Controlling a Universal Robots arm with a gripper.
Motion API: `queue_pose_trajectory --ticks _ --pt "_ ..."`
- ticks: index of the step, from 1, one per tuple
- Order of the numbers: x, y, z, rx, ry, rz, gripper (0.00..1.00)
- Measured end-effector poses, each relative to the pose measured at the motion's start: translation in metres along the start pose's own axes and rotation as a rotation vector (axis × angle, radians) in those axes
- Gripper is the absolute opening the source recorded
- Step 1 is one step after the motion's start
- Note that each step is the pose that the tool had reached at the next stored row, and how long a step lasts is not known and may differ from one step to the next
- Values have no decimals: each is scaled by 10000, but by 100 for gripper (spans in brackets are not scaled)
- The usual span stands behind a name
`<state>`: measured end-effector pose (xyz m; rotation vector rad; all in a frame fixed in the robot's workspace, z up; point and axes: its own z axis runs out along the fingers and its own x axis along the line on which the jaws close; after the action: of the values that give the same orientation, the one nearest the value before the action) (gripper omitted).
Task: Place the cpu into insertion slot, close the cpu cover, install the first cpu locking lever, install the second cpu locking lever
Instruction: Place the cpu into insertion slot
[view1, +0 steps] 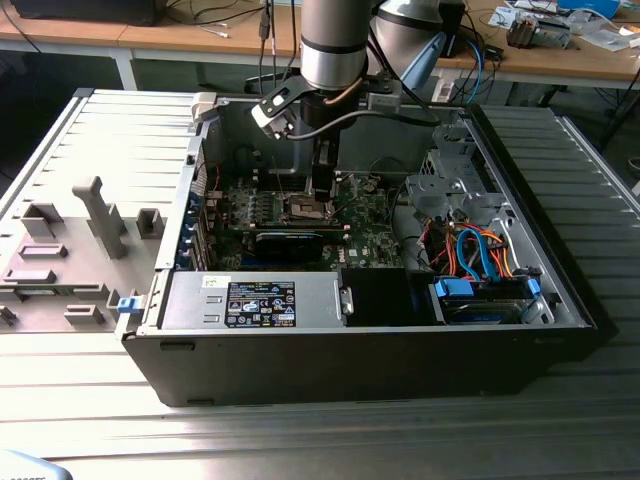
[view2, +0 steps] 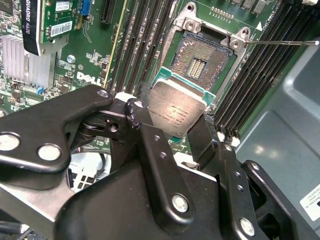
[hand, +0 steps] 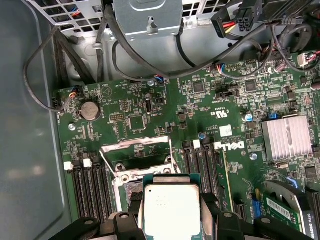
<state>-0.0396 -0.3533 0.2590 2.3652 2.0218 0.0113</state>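
Note:
My gripper is shut on the cpu, a flat square chip with a dull silver top and a green rim, its black fingers pinching two opposite edges. The cpu hangs tilted just above the motherboard, close beside the open insertion slot, whose contact field lies bare. The cpu cover, a silvery frame with a cut-out centre, stands swung open at the slot's far edge. A thin metal locking lever sticks out from one slot corner. In the exterior view the gripper reaches down into the case over the slot.
Black memory slots flank the socket on both sides. A finned heatsink and a graphics card lie nearby. Cables and a metal drive cage crowd one end. The case walls enclose the board.

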Motion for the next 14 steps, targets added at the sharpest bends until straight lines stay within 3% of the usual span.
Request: queue_pose_trajectory --ticks 14 --pt "0 0 6 3 -7 241 54"
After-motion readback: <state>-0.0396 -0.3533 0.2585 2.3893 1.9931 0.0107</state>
